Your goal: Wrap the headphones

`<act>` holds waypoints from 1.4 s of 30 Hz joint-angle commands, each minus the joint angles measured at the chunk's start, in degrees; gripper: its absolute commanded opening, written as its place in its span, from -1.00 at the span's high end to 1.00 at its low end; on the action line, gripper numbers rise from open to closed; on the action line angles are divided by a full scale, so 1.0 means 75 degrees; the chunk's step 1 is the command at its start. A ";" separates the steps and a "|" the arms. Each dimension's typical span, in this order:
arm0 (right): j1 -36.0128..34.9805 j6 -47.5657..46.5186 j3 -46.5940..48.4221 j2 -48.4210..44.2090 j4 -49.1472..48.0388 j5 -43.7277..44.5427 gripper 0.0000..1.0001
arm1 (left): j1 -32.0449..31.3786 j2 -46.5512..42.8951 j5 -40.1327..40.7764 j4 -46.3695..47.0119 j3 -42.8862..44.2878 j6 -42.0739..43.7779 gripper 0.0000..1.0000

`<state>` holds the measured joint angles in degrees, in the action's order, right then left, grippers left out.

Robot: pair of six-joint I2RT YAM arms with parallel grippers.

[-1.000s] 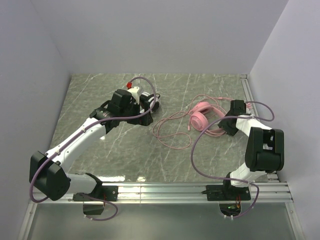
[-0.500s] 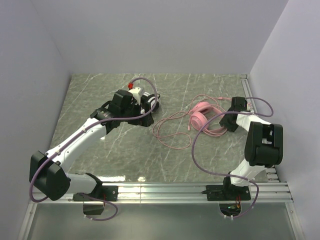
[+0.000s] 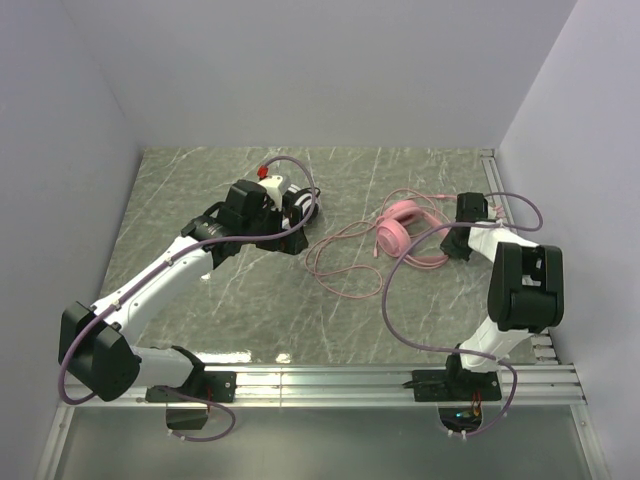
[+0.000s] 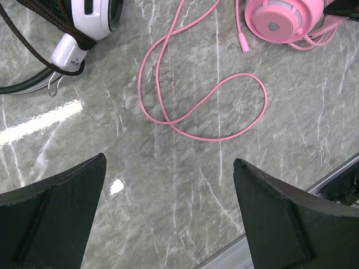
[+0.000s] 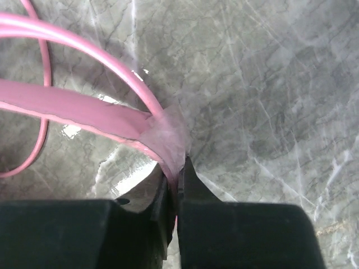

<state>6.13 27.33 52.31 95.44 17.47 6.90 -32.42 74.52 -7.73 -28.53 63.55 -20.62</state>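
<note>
The pink headphones (image 3: 393, 238) lie right of centre on the marble table, an ear cup (image 4: 286, 17) facing up. Their pink cable (image 4: 224, 131) sprawls in loose loops toward the middle (image 3: 340, 270). My right gripper (image 5: 179, 168) is shut on the thin end of the pink headband (image 5: 84, 109), low over the table (image 3: 457, 247). The black and white headphones (image 4: 92, 17) sit at the back left, mostly hidden under my left arm in the top view, with dark cable (image 4: 33, 33) bunched beside them. Hovering above bare table, my left gripper (image 4: 168, 162) is wide open and holds nothing (image 3: 296, 222).
A metal rail (image 3: 350, 380) runs along the near edge of the table, also visible low right in the left wrist view (image 4: 336, 174). Another rail (image 3: 495, 190) borders the right side beside the right arm. Grey walls close in the left, back and right.
The right gripper has closed on the pink headband and shifted slightly toward the back. The pink ear cup moved a little with it. The left arm has hardly moved.
</note>
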 commanded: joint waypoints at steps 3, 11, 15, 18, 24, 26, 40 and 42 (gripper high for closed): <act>-0.0302 0.0141 0.0033 0.0131 0.0296 0.0089 1.00 | -0.0036 -0.0046 -0.0001 0.0066 0.0023 0.0148 -0.99; -0.0314 0.0082 -0.0073 -0.1076 0.0669 -0.1116 1.00 | -0.0059 -0.0139 -0.0783 0.0440 -0.0094 0.0393 -0.99; -0.0664 0.0187 -0.0108 -0.1766 0.1394 -0.0968 1.00 | -0.0386 -0.0350 -0.1371 0.1094 -0.0351 0.0675 -0.99; -0.1296 0.0364 -0.0061 -0.2130 0.1863 -0.0556 1.00 | -0.0702 -0.0420 -0.1501 0.1564 -0.0528 0.0932 -0.99; -0.1767 0.0305 -0.0318 -0.2869 0.2112 -0.0498 1.00 | -0.1441 -0.0397 -0.1431 0.2212 -0.0285 0.1834 -0.99; -0.1778 0.0165 -0.0377 -0.2998 0.2158 -0.0474 1.00 | -0.1699 -0.0409 -0.1233 0.1849 -0.0014 0.2664 -0.99; -0.1989 0.0024 -0.0424 -0.3350 0.2217 -0.1047 1.00 | -0.4618 0.1992 0.1101 -0.0179 0.2646 0.7682 -0.99; -0.2013 0.0024 -0.0401 -0.3455 0.2275 -0.1083 1.00 | -0.4607 0.2401 0.0867 -0.0308 0.2939 0.7951 -0.99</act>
<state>-8.23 27.14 48.27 73.19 35.73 2.26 -66.72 89.52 -2.09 -26.44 81.47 30.87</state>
